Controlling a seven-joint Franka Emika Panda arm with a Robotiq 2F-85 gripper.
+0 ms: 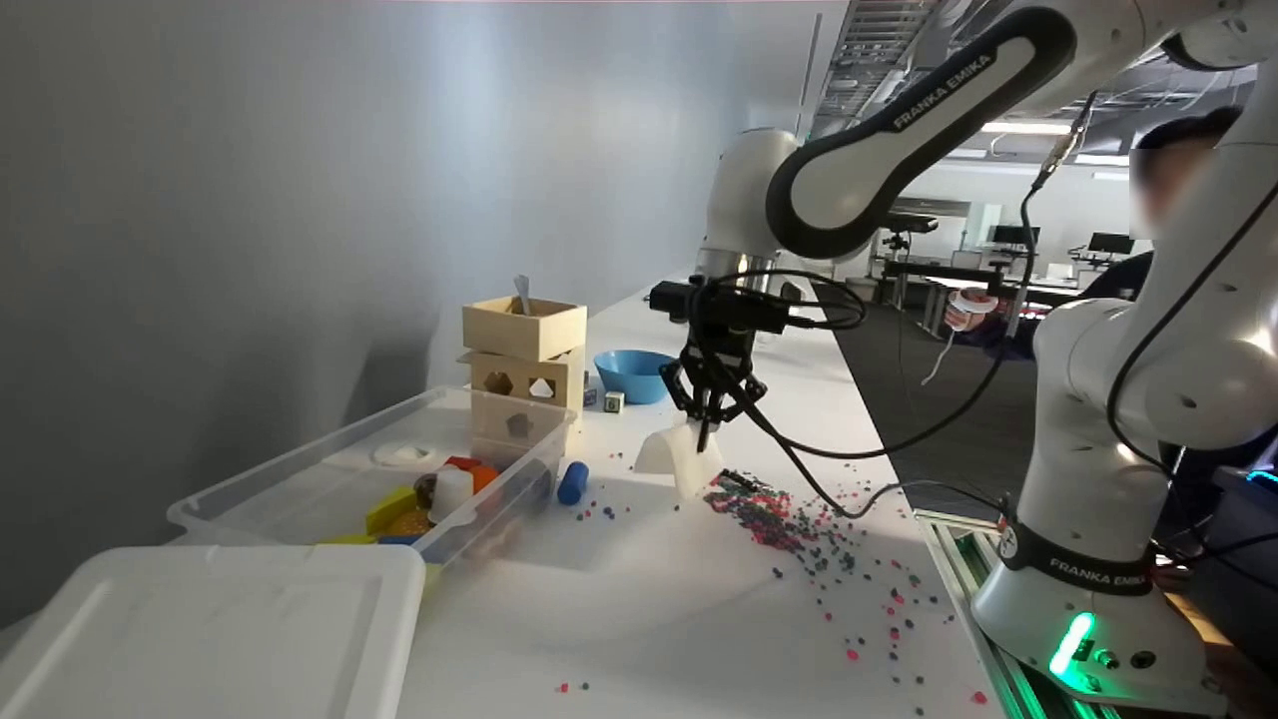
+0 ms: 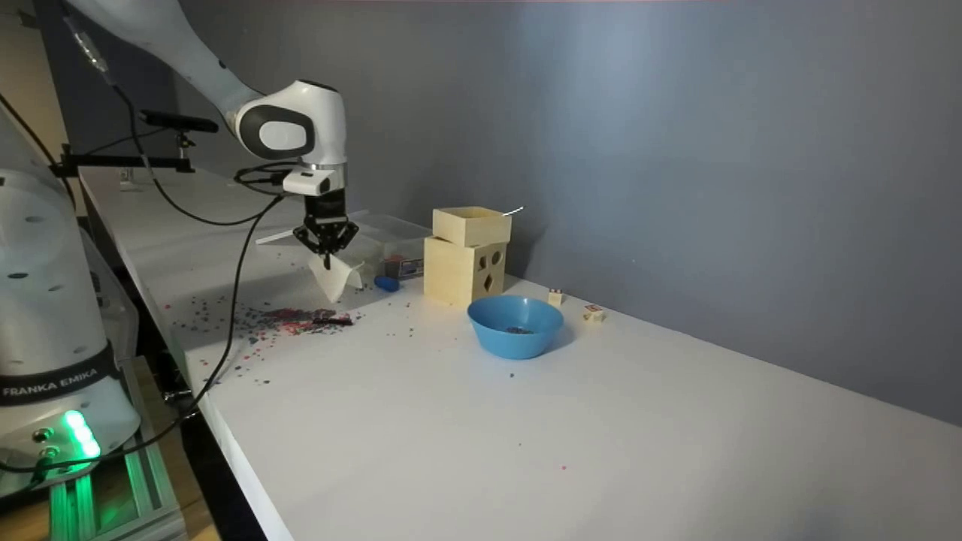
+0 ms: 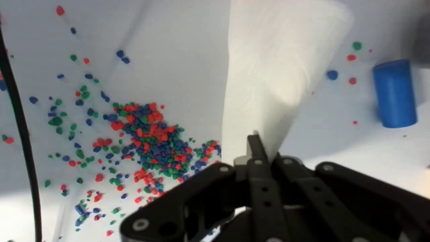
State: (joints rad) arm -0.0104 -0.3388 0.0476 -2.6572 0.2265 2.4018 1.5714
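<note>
My gripper (image 1: 704, 431) points down over the white table, shut on a thin, curved white sheet (image 1: 667, 457); whether it is paper or cloth I cannot tell. In the wrist view, the sheet (image 3: 268, 50) runs upward from between the gripper's fingers (image 3: 257, 148) and hides part of the table. Beside it spreads a heap of small red, green and blue bits (image 3: 158, 144), with loose ones scattered around. A blue cylinder (image 3: 394, 94) lies on the other side of the sheet. A blue bowl (image 2: 515, 344) holds some dark bits at its bottom. Whether the sheet touches the table is unclear.
A clear plastic bin (image 1: 329, 439) with several coloured pieces stands near the wall, a white lid (image 1: 220, 629) before it. Stacked wooden boxes (image 2: 458, 270) and small letter blocks (image 2: 593, 312) sit near the bowl. A black cable (image 1: 799, 454) hangs from the arm.
</note>
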